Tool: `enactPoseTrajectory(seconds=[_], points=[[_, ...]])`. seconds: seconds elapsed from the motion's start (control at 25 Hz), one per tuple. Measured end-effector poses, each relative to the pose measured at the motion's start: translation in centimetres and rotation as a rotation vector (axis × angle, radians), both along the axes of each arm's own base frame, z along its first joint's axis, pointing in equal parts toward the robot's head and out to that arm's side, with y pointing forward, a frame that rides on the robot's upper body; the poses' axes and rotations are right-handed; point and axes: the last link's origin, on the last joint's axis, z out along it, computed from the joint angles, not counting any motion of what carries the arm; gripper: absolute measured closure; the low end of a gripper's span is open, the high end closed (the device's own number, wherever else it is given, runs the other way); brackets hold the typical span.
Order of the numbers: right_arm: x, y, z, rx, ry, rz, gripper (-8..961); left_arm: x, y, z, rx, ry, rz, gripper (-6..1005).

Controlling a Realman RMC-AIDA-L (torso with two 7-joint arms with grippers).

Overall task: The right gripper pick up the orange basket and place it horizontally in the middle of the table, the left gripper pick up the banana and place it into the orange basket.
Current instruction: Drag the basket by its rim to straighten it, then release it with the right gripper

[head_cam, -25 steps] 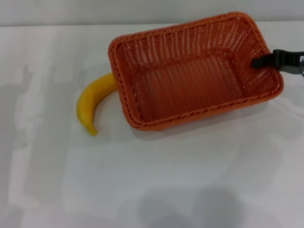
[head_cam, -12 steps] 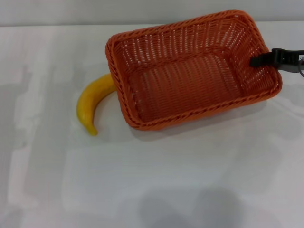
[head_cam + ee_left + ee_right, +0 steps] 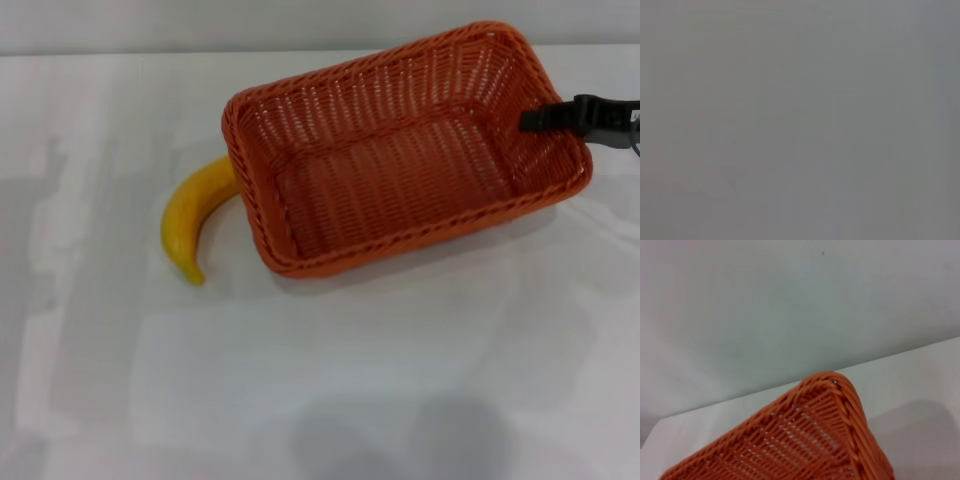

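A single yellow banana (image 3: 194, 220) lies on the white table (image 3: 350, 380), nearest the robot on its left, its dark tip toward the robot and its far end curving up against the left short side of the orange basket (image 3: 400, 150). The basket holds nothing. Its long axis runs across the table, skewed, the right end angled farther from the robot. At that right short rim, the right gripper (image 3: 545, 118) reaches in from the table's edge, its black fingers pinched on the braided rim. The right wrist view shows a basket corner (image 3: 835, 390) above the tabletop. No writing is legible.
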Motion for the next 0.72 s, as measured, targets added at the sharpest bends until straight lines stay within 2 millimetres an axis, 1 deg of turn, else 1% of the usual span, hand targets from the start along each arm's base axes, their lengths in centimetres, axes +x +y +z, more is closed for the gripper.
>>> enactPoseTrajectory(seconds=[0.08,0.32,0.4,0.44,0.56,0.64,0.72], points=[[0.1,0.0,0.0,0.003,0.006,-0.003,719,0.0,0.0,0.0,0.000,0.001,0.000,123],[0.8,-0.6,0.2,0.018,0.033,-0.023,585,0.0,0.0,0.0,0.000,0.001,-0.003,123],[1.0,-0.7,0.3,0.020,0.036,-0.027,563,0.0,0.0,0.0,0.001,0.002,-0.002,123],[1.4,-1.1,0.5,0.033,0.041,-0.026,551,0.0,0.0,0.0,0.001,0.003,-0.002,123],[1.6,-1.3,0.6,0.052,0.045,-0.003,510,0.0,0.0,0.1,0.002,0.003,-0.002,123],[1.6,-1.3,0.8,0.072,0.050,0.023,473,-0.1,0.0,0.2,0.003,0.007,0.000,123],[1.3,-1.2,1.2,0.100,0.046,0.068,395,-0.2,-0.1,0.3,0.005,0.011,0.002,123]])
